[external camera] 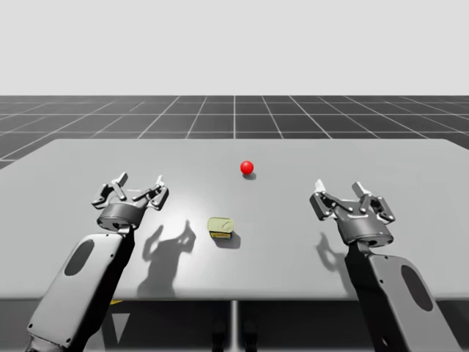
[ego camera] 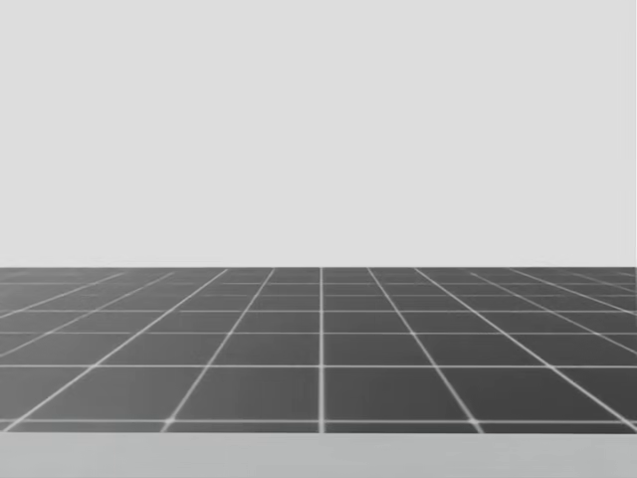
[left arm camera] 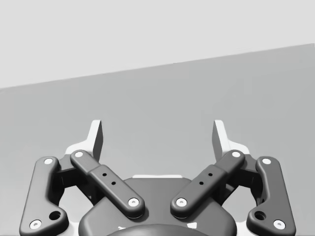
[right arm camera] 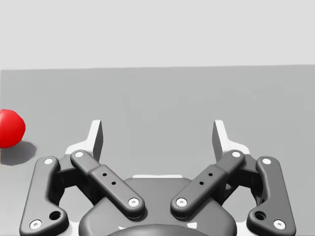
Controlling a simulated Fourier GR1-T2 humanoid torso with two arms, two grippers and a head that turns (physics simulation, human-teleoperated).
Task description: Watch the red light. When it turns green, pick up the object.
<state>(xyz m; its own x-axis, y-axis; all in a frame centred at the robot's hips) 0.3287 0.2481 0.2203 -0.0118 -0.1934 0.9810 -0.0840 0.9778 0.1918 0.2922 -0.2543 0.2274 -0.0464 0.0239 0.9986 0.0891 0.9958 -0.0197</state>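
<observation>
A red ball light [external camera: 247,168] rests on the grey table [external camera: 410,169] beyond the middle. Nearer to me lies a small flat yellow-green object [external camera: 221,226], between my two arms. My left gripper [external camera: 132,188] hovers open at the table's left, well left of the object. My right gripper [external camera: 350,198] hovers open at the right, farther from it. In the left wrist view the gripper [left arm camera: 157,140] has nothing but bare table between its fingers. The right wrist view has its gripper [right arm camera: 157,140] open too, with the red light [right arm camera: 10,129] off to its side.
The grey table's far edge [ego camera: 318,436] runs across the foot of the head view, with dark gridded floor [ego camera: 318,339] beyond it. Both arms cast shadows on the table near the object.
</observation>
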